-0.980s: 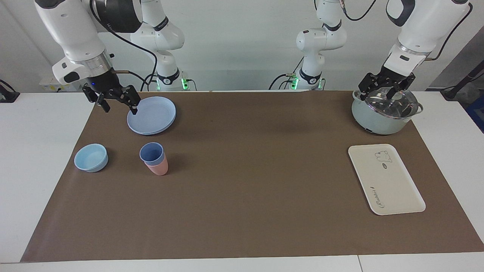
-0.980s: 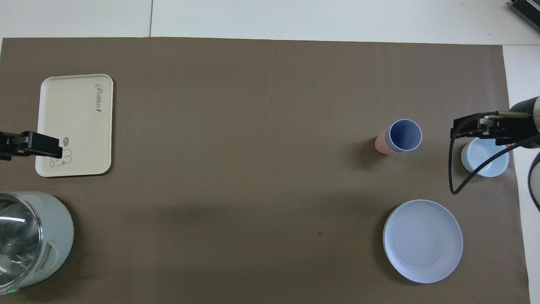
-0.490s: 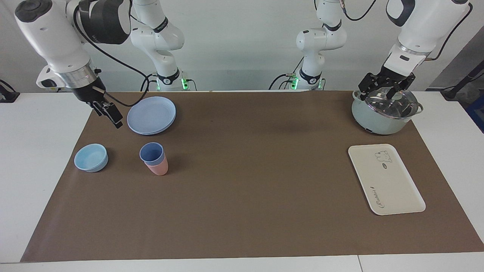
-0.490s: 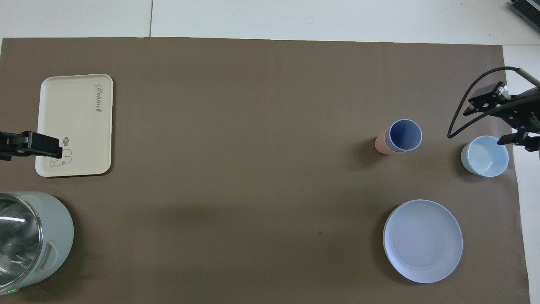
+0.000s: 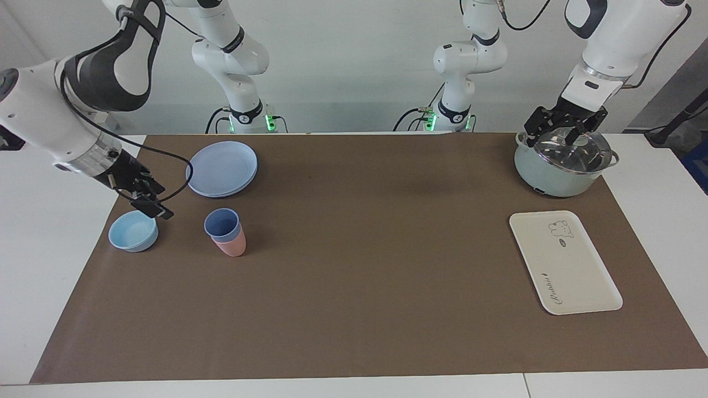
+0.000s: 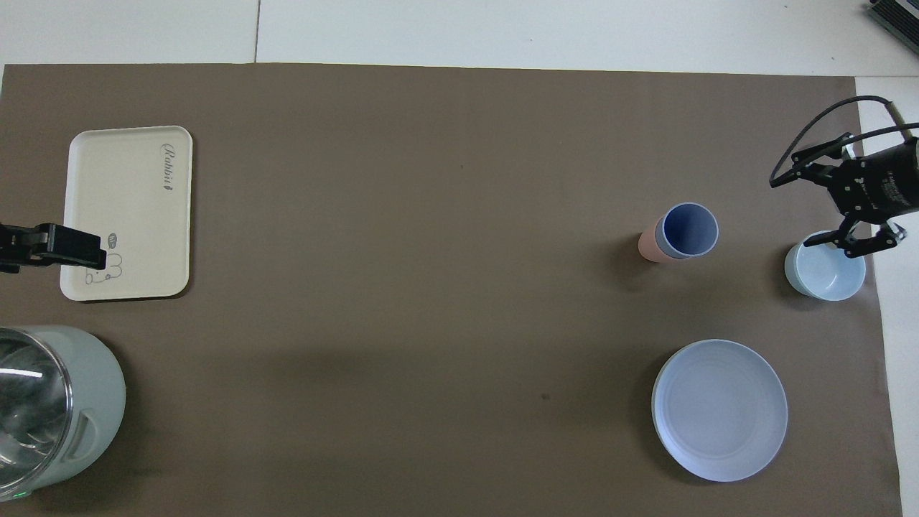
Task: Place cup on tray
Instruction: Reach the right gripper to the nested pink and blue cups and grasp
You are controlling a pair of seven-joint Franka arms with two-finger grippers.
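Worktop (image 5: 354,309): white surface covered by a brown paper mat (image 6: 431,323).

Item 1. Small periwinkle-blue tapered plastic cup (image 5: 222,223) (image 6: 690,229), upright, nested in a pink plastic cup (image 5: 232,246) (image 6: 649,246) of like size. The pair stands on the mat toward the right arm's end, farther from the robots than the stacked round blue plates (image 5: 222,167) (image 6: 719,409). Nothing grips it.

Item 2. Flat cream-white rectangular tray (image 5: 575,276) (image 6: 122,187) with rounded corners, bear drawing and dark script lettering. Lies toward the left arm's end of the worktop, well apart from the cup, and carries nothing.

Item 3. Light-blue round bowl (image 5: 133,232) (image 6: 826,273), beside the cups, closer to the mat's edge at the right arm's end.

Item 4. Pale green cooking pot with glass lid (image 5: 563,163) (image 6: 43,409), nearer to the robots than the tray.

Item 5. Right gripper (image 5: 150,204) (image 6: 826,208), tilted downward, high above the bowl's rim on the side farther from the robots. Its fingers stand apart in the overhead view, with nothing between them.

Item 6. Left gripper (image 5: 558,134) (image 6: 86,257), waiting high above the tray's end nearer the pot; in the overhead view its tip overlaps the tray's bear corner. Fingers spread, holding nothing.
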